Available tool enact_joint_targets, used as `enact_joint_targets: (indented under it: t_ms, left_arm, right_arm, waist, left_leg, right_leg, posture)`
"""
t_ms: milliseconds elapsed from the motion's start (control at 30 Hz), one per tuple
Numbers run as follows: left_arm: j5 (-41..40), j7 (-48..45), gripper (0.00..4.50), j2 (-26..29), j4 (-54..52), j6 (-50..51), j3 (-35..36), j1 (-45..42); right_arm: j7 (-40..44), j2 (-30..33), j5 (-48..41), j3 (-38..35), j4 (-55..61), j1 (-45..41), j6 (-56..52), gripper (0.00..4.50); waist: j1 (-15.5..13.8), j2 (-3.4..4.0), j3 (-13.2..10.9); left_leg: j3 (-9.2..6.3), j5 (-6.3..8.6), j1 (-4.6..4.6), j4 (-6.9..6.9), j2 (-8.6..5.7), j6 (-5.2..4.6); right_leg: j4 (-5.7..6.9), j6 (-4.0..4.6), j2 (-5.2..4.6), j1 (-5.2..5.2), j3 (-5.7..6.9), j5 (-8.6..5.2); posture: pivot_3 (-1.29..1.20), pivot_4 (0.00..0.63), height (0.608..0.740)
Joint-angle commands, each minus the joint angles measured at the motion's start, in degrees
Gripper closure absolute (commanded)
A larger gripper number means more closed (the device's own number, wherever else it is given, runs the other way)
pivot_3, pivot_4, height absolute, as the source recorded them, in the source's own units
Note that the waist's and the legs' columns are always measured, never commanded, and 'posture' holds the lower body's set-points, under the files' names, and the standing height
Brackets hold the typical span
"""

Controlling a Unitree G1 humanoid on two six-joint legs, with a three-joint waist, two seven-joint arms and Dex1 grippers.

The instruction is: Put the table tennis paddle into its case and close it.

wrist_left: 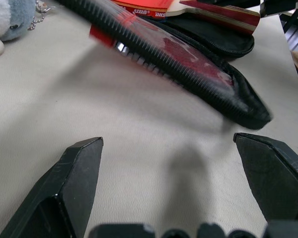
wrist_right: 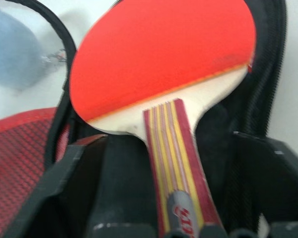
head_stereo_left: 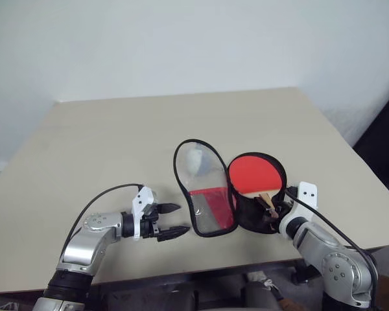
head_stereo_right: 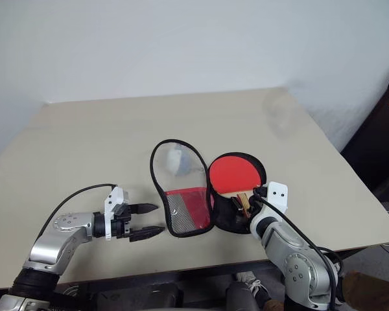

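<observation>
Paddle [head_stereo_left: 254,173] lies red face up in the black right half of the open case [head_stereo_left: 262,217], which sits at the near edge of the table [head_stereo_left: 117,129], a bit right of centre. Paddle's long axis runs from about 11 o'clock (blade, far end) to 5 o'clock (handle [wrist_right: 171,158], near end), handle pointing toward the right gripper [head_stereo_left: 275,208].

Right gripper sits at the handle end, fingers spread wide on either side of the handle with gaps showing in the right wrist view. Not gripping, by the look of it. Paddle seems to be resting in the case on its own.

Other half of the case, the flap with clear window and red mesh [head_stereo_left: 204,188], stands tilted up at 9 o'clock from the paddle. Its hinge line runs along the paddle's long axis.

Left gripper [head_stereo_left: 170,220] is open and empty, low over the table at about 8 o'clock from the flap, near it but apart, pointing toward it.

Judgement: the insert looks done. Closing turns on folding the flap toward 3 o'clock over the paddle. Left arm is nearer the flap.
</observation>
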State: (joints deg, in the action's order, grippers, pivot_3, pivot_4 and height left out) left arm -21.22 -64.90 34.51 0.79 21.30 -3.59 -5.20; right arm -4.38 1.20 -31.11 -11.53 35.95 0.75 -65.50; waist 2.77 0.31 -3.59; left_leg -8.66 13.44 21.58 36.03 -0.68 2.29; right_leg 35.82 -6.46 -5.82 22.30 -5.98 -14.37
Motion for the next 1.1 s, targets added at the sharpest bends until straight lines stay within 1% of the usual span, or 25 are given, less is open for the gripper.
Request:
enact_joint_targets:
  t_ms: [33, 167, 267, 400, 500, 633, 800, 967, 1100]
  left_arm:
    - [-0.1, -0.1, 0.00, -0.1, 0.0, -1.3, 0.2, -1.4]
    - [0.2, -0.2, 0.00, -0.6, 1.4, -2.2, 0.0, -2.1]
    - [0.6, -0.5, 0.00, -0.8, 2.8, -3.0, -0.4, -2.9]
    - [0.9, -0.8, 0.00, -0.9, 4.5, -3.9, -0.9, -4.0]
    - [1.0, -1.0, 0.00, -1.0, 4.9, -4.3, -1.1, -4.3]
    - [1.0, -1.2, 0.00, -1.0, 5.2, -4.6, -1.4, -4.5]
    - [1.1, -1.3, 0.00, -0.9, 5.2, -4.8, -1.6, -4.3]
    - [1.3, -1.2, 0.00, -1.1, 5.2, -4.6, -1.7, -4.6]
    - [1.3, -1.1, 0.00, -1.3, 5.1, -4.6, -1.8, -4.6]
  right_arm:
    - [4.0, 1.6, -4.2, -2.4, 4.8, -0.4, 1.6, 0.02]
    - [7.9, 4.4, -9.7, -5.8, 6.1, -0.2, 0.0, 0.02]
    - [10.8, 9.5, -12.3, -9.9, 1.9, -0.1, -2.3, 0.02]
    - [16.6, 17.0, -15.0, -11.2, -0.8, 3.0, -4.3, 0.02]
    - [19.0, 19.9, -15.1, -11.1, -1.2, 6.1, -3.3, 0.02]
    - [20.4, 20.5, -16.6, -10.1, 1.0, 8.6, -3.2, 0.02]
    - [21.2, 20.6, -18.9, -5.4, 4.9, 10.2, -3.9, 0.02]
    - [20.0, 19.5, -17.9, -0.8, 4.1, 9.4, -3.1, 0.02]
    - [19.7, 20.3, -18.1, -0.6, 4.5, 8.5, -2.8, 0.02]
  waist:
    - [0.0, 0.01, 0.0]
    - [0.0, -0.01, 0.0]
    - [0.0, -0.04, 0.0]
    - [-0.1, -0.07, 0.0]
    - [0.0, -0.08, 0.0]
    - [0.0, -0.13, 0.0]
    - [0.0, -0.17, 0.0]
    - [0.0, -0.30, 0.0]
    - [0.0, -0.31, 0.0]
  left_leg:
    - [0.01, 0.00, 0.01, 0.00, 0.00, 0.00]
    - [-0.01, 0.00, 0.01, -0.01, 0.02, 0.00]
    - [0.00, 0.00, 0.01, 0.02, 0.02, 0.00]
    - [0.02, 0.00, 0.02, 0.04, 0.02, -0.01]
    - [0.02, 0.00, 0.02, 0.01, 0.02, -0.01]
    - [0.06, 0.00, 0.02, 0.04, 0.03, -0.01]
    - [0.06, 0.00, 0.02, 0.05, 0.03, -0.01]
    - [0.05, 0.00, 0.01, 0.06, 0.03, -0.01]
    - [0.06, 0.00, 0.01, 0.05, 0.08, -0.01]
  right_leg:
    - [0.00, 0.00, 0.00, -0.01, 0.00, 0.00]
    - [0.00, 0.00, 0.02, -0.02, 0.00, 0.00]
    - [-0.01, 0.00, 0.01, -0.05, 0.00, 0.00]
    - [-0.02, 0.01, 0.01, -0.08, 0.01, 0.00]
    - [-0.01, 0.01, 0.02, -0.08, 0.00, 0.00]
    - [-0.02, 0.06, 0.02, -0.08, -0.02, -0.03]
    - [-0.02, 0.05, 0.02, -0.08, -0.01, -0.03]
    - [-0.02, 0.05, 0.02, -0.09, -0.01, -0.03]
    - [-0.02, 0.05, 0.06, -0.07, -0.01, -0.03]
  posture:
    - [0.00, 0.000, 0.740]
    - [0.00, 0.000, 0.740]
    - [0.00, 0.000, 0.740]
    - [0.00, 0.000, 0.740]
    - [0.00, 0.000, 0.740]
    - [0.00, 0.000, 0.740]
    - [0.00, 0.000, 0.740]
    - [0.00, 0.000, 0.740]
    - [0.00, 0.000, 0.740]
